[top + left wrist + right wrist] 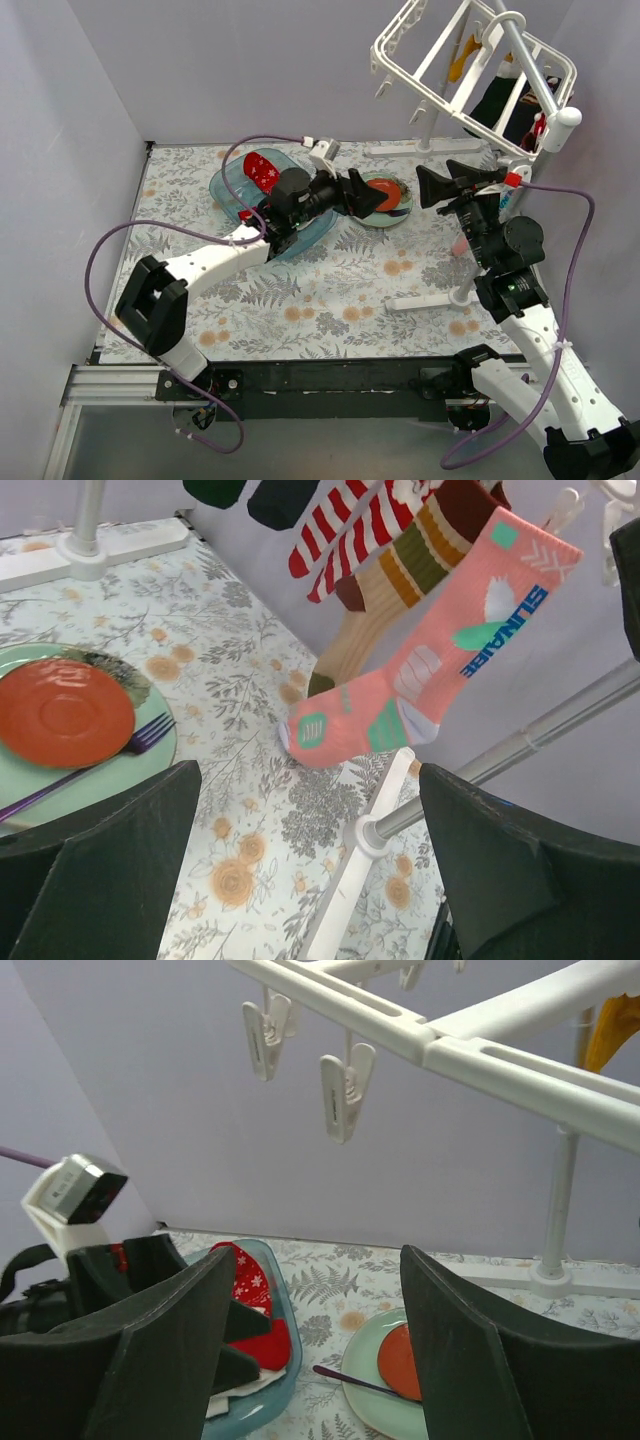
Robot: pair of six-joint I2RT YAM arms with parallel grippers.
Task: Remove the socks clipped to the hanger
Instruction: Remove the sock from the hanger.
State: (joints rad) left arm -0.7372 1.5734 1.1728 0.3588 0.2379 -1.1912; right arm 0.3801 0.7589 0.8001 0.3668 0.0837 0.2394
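The left jaws fill the bottom corners of their wrist view, spread wide with nothing between them. Beyond them a pink sock (400,685) hangs at centre frame, its cuff at the upper right and its toe low near the bench (250,780). Striped socks (340,525) and a banded sock (425,550) hang along the top edge. The right jaws also stand wide and empty, below two bare clips (345,1095). In the top view the hanger (470,60) sits at the upper right, carrying a yellow sock (460,62) and dark socks (495,100). A red sock (262,170) lies in the blue tub (235,195), left of centre.
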